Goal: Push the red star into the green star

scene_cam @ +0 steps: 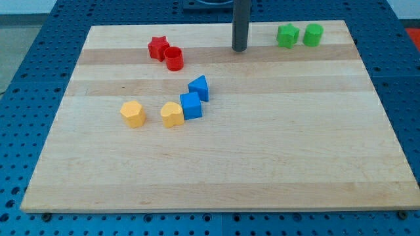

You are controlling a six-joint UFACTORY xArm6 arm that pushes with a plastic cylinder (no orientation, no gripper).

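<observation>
The red star (157, 48) lies near the view's top left of the wooden board, touching a red cylinder (174, 58) on its lower right. The green star (287, 35) lies at the view's top right, next to a green cylinder (312, 34). My tip (239, 49) rests on the board between the two stars, well right of the red star and a short way left of and below the green star. It touches no block.
Two blue blocks (199, 87) (191, 105) sit in a diagonal line near the board's middle left. A yellow heart-like block (172, 114) touches the lower blue block. Another yellow block (133, 113) lies farther left. The board's top edge (197, 27) is close behind the stars.
</observation>
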